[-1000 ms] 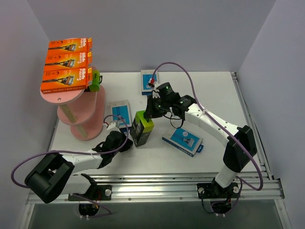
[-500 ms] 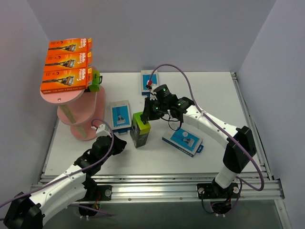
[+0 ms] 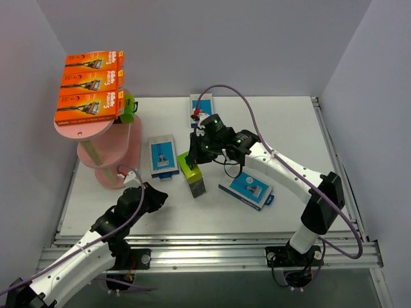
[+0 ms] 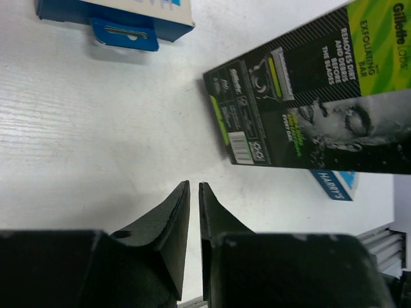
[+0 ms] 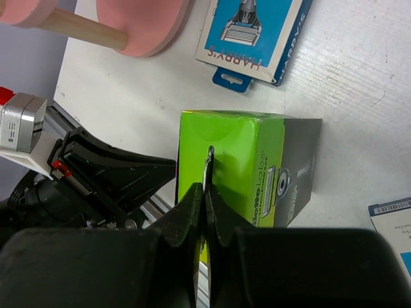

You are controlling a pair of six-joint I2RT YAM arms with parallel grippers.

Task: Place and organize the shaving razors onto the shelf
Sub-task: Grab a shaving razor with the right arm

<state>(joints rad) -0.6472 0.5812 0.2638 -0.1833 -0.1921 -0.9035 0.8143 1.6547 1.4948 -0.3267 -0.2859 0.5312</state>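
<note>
While the right tool (image 3: 195, 152) is pinched together on the thin hang tab at the lime top of a black-and-lime razor pack (image 3: 194, 176), that pack leans near the middle of the table (image 3: 289, 128). Its lower end seems to rest on the surface, though the overhead view does not settle that. The right wrist view shows both fingertips closed flat against the tab. The left tool (image 4: 194, 186) sits low over the table's near left part, its fingers drawn almost together with nothing between them. The pack's dark printed face lies just beyond their tips, apart from them. The pink shelf (image 3: 119, 157) stands at the far left, and three orange razor packs (image 3: 92, 80) lie side by side on its top board. A lime-green pack (image 3: 128, 108) pokes out just beside the nearest of them. Three blue razor packs (image 3: 162, 156) lie flat on the table: one between the shelf and the held pack, one at the far side partly hidden by the right arm, and one to the right of the held pack.
</note>
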